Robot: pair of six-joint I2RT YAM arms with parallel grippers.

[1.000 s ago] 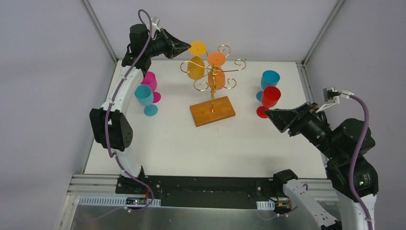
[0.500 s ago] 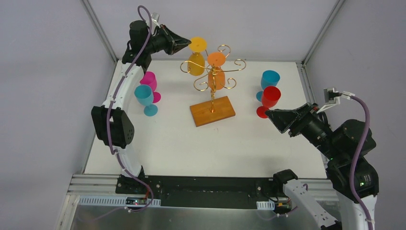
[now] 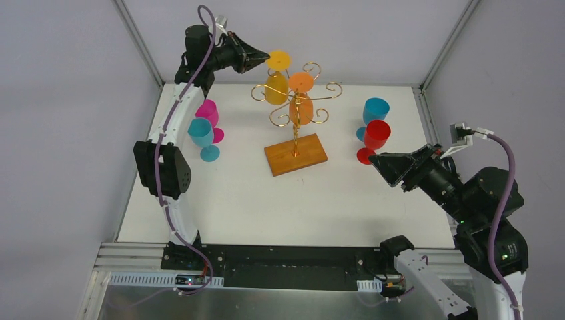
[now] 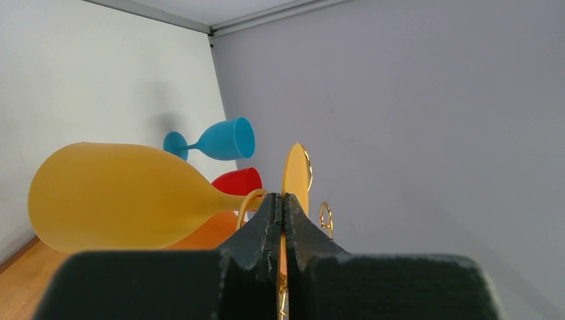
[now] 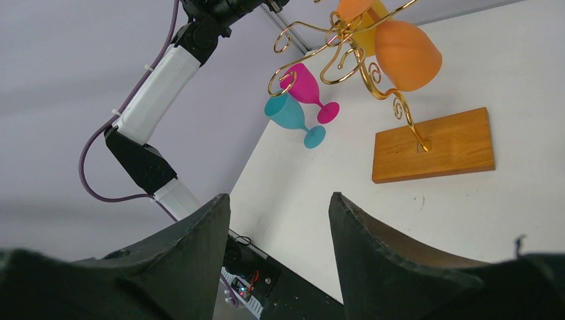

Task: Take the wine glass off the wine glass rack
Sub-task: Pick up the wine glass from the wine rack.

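The gold wire wine glass rack (image 3: 296,107) stands on a brown wooden base (image 3: 295,155) mid-table. A yellow wine glass (image 3: 276,85) and an orange wine glass (image 3: 301,107) hang upside down from its scroll arms. My left gripper (image 3: 264,61) is shut on the rim of the yellow glass's foot disc (image 4: 296,175); its bowl (image 4: 120,197) lies to the left in the left wrist view. My right gripper (image 3: 373,160) is open and empty, high above the table. The rack (image 5: 346,40) shows at the top of the right wrist view.
A pink glass (image 3: 208,115) and a blue glass (image 3: 200,135) stand left of the rack. A blue glass (image 3: 374,110) and the red glass stand right of it. Grey walls enclose the table's back and sides.
My left gripper has moved up and to the right with the yellow glass's foot in it, and the glass has shifted slightly right along the rack. My right arm has barely moved.
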